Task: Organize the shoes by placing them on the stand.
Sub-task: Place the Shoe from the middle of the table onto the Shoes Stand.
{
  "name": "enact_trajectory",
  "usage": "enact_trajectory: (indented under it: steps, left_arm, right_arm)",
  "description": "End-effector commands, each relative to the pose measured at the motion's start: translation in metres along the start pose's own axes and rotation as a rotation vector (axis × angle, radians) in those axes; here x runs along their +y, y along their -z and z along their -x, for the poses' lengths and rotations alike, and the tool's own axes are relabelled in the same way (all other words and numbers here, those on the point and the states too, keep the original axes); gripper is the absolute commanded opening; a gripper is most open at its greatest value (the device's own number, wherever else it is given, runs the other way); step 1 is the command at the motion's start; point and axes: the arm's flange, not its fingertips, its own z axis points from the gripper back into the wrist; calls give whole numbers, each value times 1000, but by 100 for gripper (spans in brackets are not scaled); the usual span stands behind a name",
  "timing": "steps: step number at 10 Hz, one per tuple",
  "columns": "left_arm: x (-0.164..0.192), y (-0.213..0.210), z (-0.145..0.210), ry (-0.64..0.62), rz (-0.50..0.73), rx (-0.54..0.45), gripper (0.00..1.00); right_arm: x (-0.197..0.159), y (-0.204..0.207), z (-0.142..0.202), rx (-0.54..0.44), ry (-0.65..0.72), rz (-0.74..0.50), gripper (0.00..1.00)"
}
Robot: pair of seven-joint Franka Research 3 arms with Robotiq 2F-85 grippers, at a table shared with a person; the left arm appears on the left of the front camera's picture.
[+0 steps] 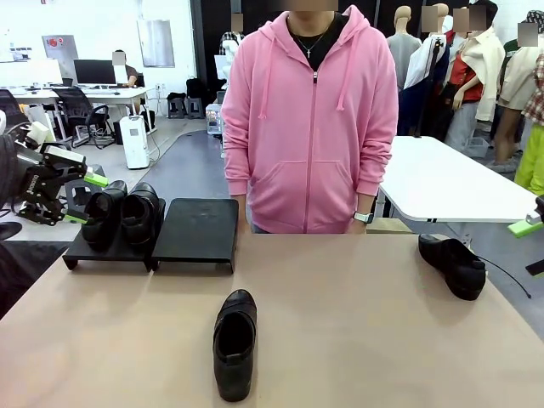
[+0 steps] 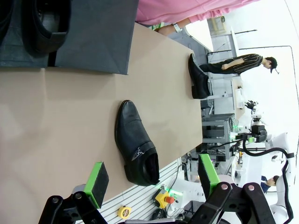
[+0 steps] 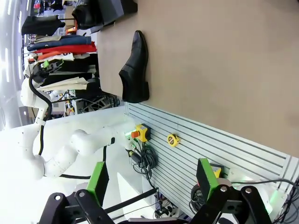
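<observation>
1. We are seeing a pair of shoes sitting on the left section of the stand; we are judging the task half done.
2. The right section is lying bare. One loose shoe is waiting mid-way on the worktop, and a second shoe is lying by its right edge.
3. The left tool and right tool are hanging released, gripping nothing.

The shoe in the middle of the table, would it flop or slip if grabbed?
The shoe probably keeps its shape: its upper stands up by itself around the opening. Its glossy leather may be slippery to pinch. It lies flat on its thick sole on the table, so a push would likely slide it, not roll it.
</observation>
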Motion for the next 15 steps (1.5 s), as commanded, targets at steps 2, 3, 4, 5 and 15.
enact_trajectory:
  steps: [2, 3, 4, 5, 15]
  left_arm:
    - [0, 0, 0, 0, 0, 0, 100]
    - [-52, 24, 15, -88, -131, 68, 100]
    - [-106, 64, 34, -62, -239, 190, 100]
    - [-156, 114, 56, -7, -404, 278, 100]
    - [-226, 288, 144, 49, -629, 276, 100]
  right_arm:
    - [4, -4, 1, 11, 7, 5, 100]
    - [4, -4, 1, 11, 7, 5, 100]
    - [4, -4, 1, 11, 7, 5, 100]
    - [4, -4, 1, 11, 7, 5, 100]
    - [4, -4, 1, 11, 7, 5, 100]
